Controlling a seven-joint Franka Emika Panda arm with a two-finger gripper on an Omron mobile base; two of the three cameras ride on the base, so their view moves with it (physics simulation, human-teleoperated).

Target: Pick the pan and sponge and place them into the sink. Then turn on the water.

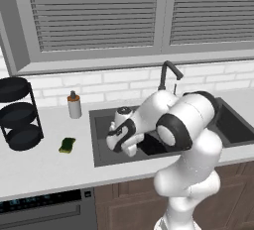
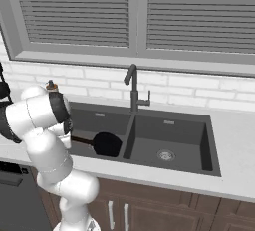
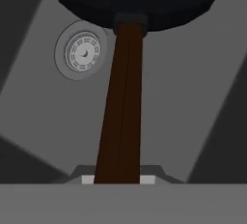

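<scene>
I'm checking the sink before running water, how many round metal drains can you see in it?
2: one in the sink's right basin, and one in the left basin, beside the pan's handle. None looks hidden.

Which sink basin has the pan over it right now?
The basin left of the faucet, as the right base view shows it. The black pan sits in that half of the sink; the other basin holds just its drain.
</scene>
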